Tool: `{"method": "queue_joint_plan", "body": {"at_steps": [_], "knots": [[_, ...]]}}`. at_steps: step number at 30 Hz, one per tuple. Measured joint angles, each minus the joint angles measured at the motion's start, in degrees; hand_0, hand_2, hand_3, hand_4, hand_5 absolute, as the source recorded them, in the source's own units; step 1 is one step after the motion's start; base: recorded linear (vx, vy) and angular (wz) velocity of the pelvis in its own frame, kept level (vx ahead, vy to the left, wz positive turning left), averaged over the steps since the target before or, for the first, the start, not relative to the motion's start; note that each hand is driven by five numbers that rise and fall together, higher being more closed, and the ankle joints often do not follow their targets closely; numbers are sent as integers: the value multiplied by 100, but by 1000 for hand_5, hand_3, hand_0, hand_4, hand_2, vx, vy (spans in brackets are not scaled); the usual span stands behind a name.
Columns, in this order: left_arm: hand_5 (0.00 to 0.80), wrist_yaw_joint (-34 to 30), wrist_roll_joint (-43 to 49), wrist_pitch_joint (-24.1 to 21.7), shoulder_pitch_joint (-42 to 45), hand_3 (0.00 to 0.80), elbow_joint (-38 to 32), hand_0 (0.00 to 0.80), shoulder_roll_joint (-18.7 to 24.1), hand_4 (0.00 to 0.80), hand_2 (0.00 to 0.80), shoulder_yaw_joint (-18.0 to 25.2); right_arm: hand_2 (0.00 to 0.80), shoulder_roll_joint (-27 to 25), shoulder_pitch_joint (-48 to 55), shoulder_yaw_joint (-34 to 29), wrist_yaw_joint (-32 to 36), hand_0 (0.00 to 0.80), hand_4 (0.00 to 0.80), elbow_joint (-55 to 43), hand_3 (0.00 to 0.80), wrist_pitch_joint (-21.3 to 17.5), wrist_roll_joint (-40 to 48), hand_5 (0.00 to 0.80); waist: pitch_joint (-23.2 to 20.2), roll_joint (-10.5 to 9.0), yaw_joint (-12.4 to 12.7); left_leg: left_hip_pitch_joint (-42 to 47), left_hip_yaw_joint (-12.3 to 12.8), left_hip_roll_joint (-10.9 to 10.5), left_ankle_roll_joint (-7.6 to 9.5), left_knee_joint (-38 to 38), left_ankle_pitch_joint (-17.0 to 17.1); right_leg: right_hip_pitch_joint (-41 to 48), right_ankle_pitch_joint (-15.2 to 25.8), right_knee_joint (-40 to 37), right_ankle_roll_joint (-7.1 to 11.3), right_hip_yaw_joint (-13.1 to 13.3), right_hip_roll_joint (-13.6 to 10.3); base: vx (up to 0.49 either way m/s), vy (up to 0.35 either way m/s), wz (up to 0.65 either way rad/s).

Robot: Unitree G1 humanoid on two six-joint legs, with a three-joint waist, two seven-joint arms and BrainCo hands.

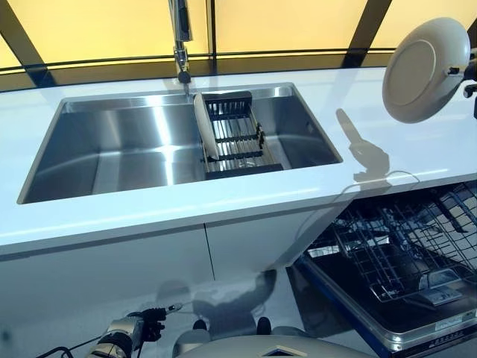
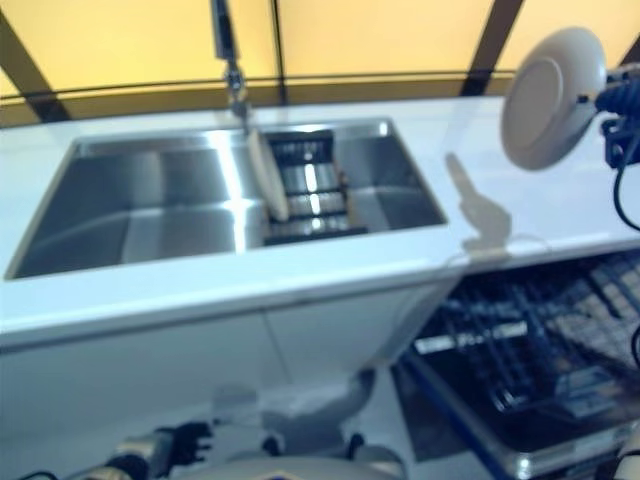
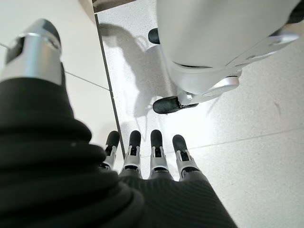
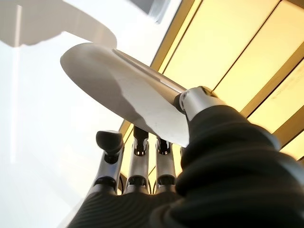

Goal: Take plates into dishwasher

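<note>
My right hand (image 2: 612, 98) is shut on a beige plate (image 1: 423, 70) and holds it on edge in the air above the right end of the white counter (image 1: 402, 142). In the right wrist view the thumb (image 4: 198, 101) lies on one face of the plate (image 4: 114, 88) and the fingers (image 4: 138, 159) on the other. A second beige plate (image 1: 204, 127) stands upright in the black dish rack (image 1: 240, 138) inside the steel sink (image 1: 112, 149). The open dishwasher's wire rack (image 1: 406, 246) lies below the held plate. My left hand (image 1: 153, 323) hangs low by the cabinets, open and empty (image 3: 142, 152).
A tall faucet (image 1: 180, 41) stands behind the sink. White cabinet doors (image 1: 112, 268) run under the counter. The dishwasher's pulled-out door (image 1: 373, 321) juts into the floor space at the lower right. Yellow panels back the counter.
</note>
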Motion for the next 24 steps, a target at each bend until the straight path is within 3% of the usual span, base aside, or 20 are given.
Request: {"method": "queue_joint_plan", "body": {"at_steps": [13, 24], "knots": [[0, 2, 309, -302, 106, 0, 14, 0, -4, 0, 0, 36, 800, -312, 1591, -1292, 263, 800, 800, -227, 800, -6, -4, 800, 12, -48, -312, 8, 212, -13, 18, -3, -79, -103, 14, 2, 19, 223, 0, -24, -4, -9], [0, 5, 423, -635, 252, 0, 65, 0, 2, 0, 0, 231, 800, -361, 3873, -2838, 627, 800, 800, -919, 800, -147, -265, 800, 43, -101, -623, 35, 433, -14, 18, -3, -174, -197, 16, 2, 38, 442, 13, -17, -4, -11]]}}
